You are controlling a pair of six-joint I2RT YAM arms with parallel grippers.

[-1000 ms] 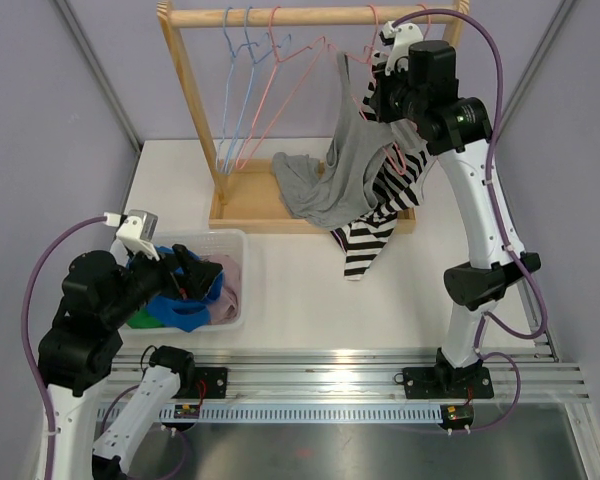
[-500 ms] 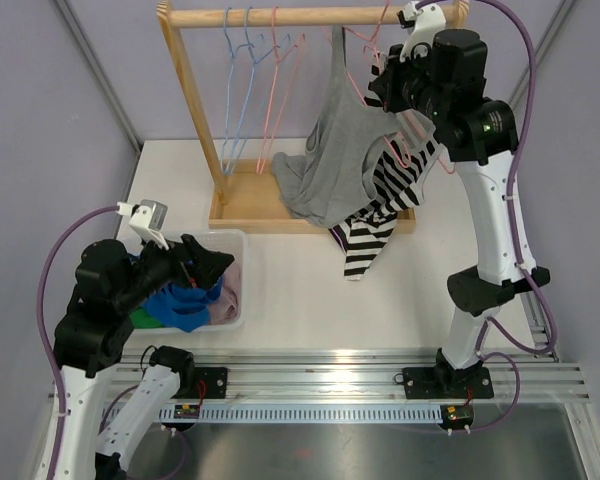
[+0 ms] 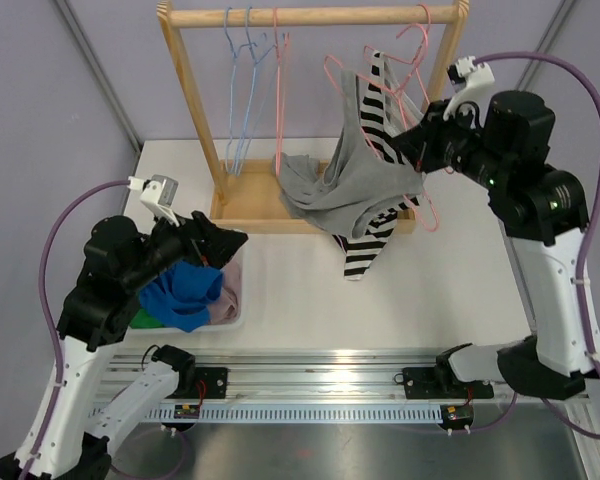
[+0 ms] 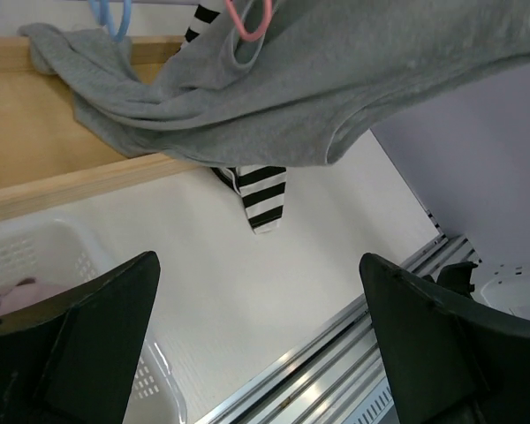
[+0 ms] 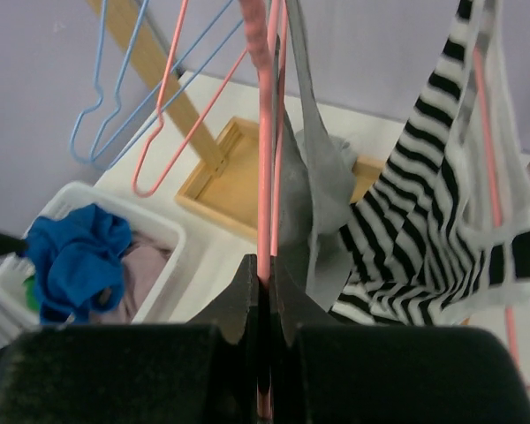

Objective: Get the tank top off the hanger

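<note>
A grey tank top (image 3: pixel 342 188) hangs crumpled from a thin pink hanger (image 5: pixel 265 168), its lower part resting on the rack's wooden base (image 3: pixel 245 205). My right gripper (image 5: pixel 267 270) is shut on that hanger's wire; in the top view it (image 3: pixel 412 143) sits just right of the garment. A black-and-white striped tank top (image 3: pixel 365 240) hangs behind on another pink hanger (image 3: pixel 416 42). My left gripper (image 4: pixel 258 265) is open and empty, held above the basket's far corner (image 3: pixel 225 245), facing the grey top (image 4: pixel 318 79) from below.
The wooden rail (image 3: pixel 310 15) carries two blue hangers (image 3: pixel 242 60) and a bare pink one (image 3: pixel 278 90). A white basket (image 3: pixel 238 312) of blue, pink and green clothes stands front left. Metal rails (image 3: pixel 360 380) run along the near edge.
My right arm has swung right, up and out from the rail, pulling the pink hanger and the grey top with it. The left arm has lifted and reached right, toward the rack.
</note>
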